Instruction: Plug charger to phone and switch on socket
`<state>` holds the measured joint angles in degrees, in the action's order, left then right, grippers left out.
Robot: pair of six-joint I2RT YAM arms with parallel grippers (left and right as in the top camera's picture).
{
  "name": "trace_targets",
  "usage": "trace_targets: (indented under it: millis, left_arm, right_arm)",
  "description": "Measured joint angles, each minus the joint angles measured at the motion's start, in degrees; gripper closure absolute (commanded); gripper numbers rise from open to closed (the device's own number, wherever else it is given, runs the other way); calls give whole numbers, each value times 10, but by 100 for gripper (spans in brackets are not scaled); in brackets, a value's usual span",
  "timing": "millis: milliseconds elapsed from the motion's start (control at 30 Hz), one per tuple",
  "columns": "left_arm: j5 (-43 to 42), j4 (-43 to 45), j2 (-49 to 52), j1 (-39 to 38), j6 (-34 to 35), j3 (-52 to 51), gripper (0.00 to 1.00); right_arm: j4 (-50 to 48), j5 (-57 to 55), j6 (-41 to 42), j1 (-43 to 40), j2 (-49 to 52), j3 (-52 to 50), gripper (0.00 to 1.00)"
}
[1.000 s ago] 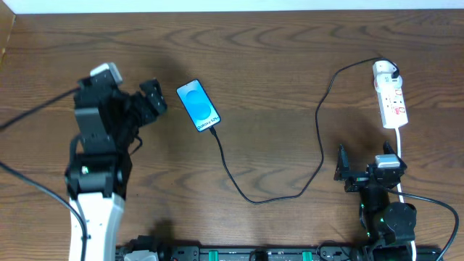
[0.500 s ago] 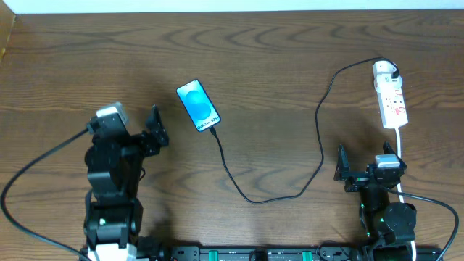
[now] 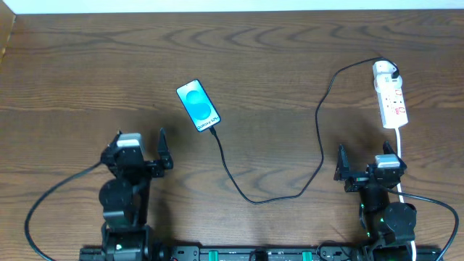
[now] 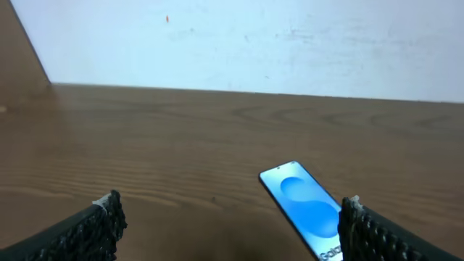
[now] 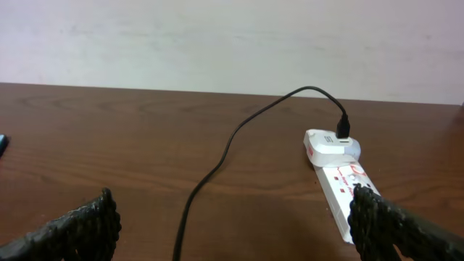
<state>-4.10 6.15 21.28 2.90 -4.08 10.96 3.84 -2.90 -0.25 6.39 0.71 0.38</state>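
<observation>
Phone point(image 3: 198, 106): a blue-screened handset with black edges, laid flat and slightly askew on the wooden table point(image 3: 275, 43), left of centre. Dark lettering is borne on its near end; in the left wrist view "Gala" is read on the phone point(image 4: 308, 210) before the frame cuts it off. Red markings are printed on the socket point(image 3: 391, 98), too small to be read. The left gripper point(image 3: 138, 148) is held near the table's front edge with its jaws spread wide and nothing between them; the phone is placed ahead of it and a little to its right, apart from it, with bare wood in between. The charger point(image 3: 319, 130) is laid in a loose loop from the phone's near end across the table to a black plug seated in the far end of the socket; whether the connector tip is fully seated cannot be told. The right gripper point(image 3: 366, 163) is likewise held wide and empty, the socket point(image 5: 341, 185) lying ahead and to its right, untouched, with the charger point(image 5: 225, 156) curving across the wood before it. A white cord point(image 3: 400, 145) is run from the socket's near end past the right arm. The switch position cannot be told.
</observation>
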Motion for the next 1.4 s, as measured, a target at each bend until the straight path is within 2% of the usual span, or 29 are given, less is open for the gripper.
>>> trace_targets:
  millis: [267,600,867,1400]
  left_arm:
    - [0,2,-91,0,-61,-72,5]
    - [0,-24,-150,0,-95,-106,5]
    - [5,-71,-194,0,-104,-104,5]
    - [6,-74,-207,0,-108,-102,5]
  right_arm:
    - [0,1,0,0,0,0,1]
    - [0,1,0,0,0,0,1]
    - [0,1,0,0,0,0,1]
    - [0,1,0,0,0,0,1]
